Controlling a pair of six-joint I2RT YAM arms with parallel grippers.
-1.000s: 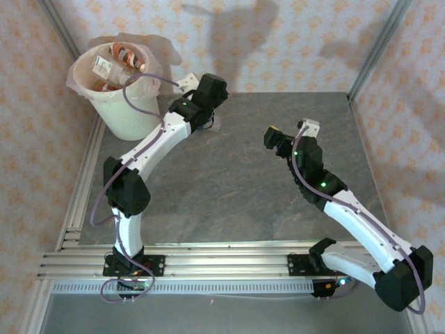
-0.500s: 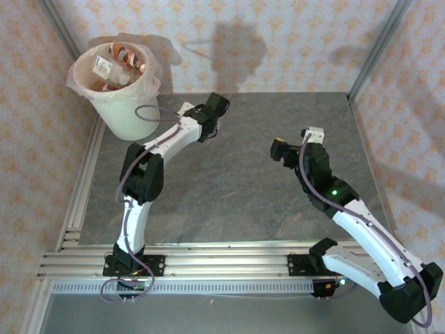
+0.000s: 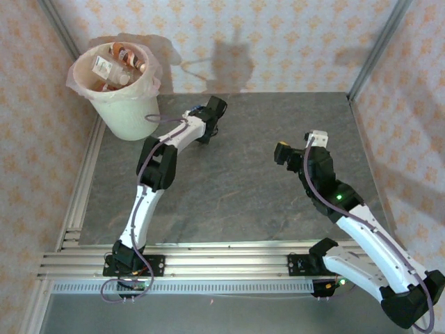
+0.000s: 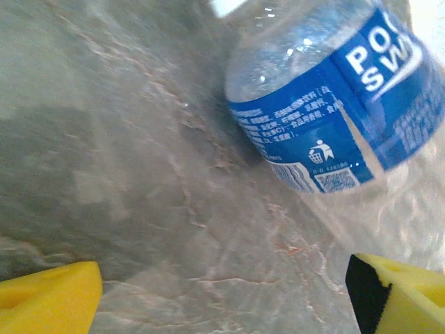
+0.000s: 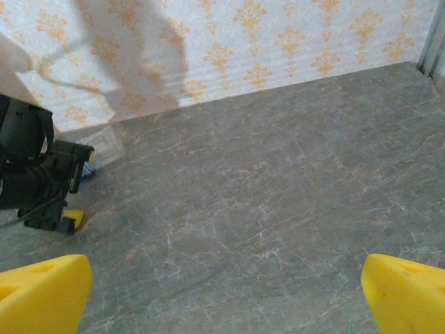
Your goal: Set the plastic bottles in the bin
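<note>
A clear plastic bottle point(image 4: 334, 90) with a blue label lies on the stone table, just ahead and to the right of my left gripper point(image 4: 222, 299). Its yellow fingertips point(image 4: 49, 299) stand wide apart, open, with only bare table between them. From above, the left gripper point(image 3: 210, 115) is low at the back of the table, right of the bin point(image 3: 118, 111). The white bin holds several bottles point(image 3: 115, 66). My right gripper point(image 3: 282, 153) hangs open over the table's right half, nothing between its fingertips point(image 5: 42, 292). The right wrist view shows the same bottle point(image 5: 104, 142) by the left gripper point(image 5: 35, 174).
The patterned back wall point(image 5: 243, 49) stands close behind the bottle. A metal frame post point(image 3: 372, 49) rises at the back right corner. The aluminium rail point(image 3: 222, 261) with both arm bases runs along the near edge.
My left arm has stretched out and dropped low onto the table right of the bin. The right gripper has drifted slightly right and toward the near edge.
</note>
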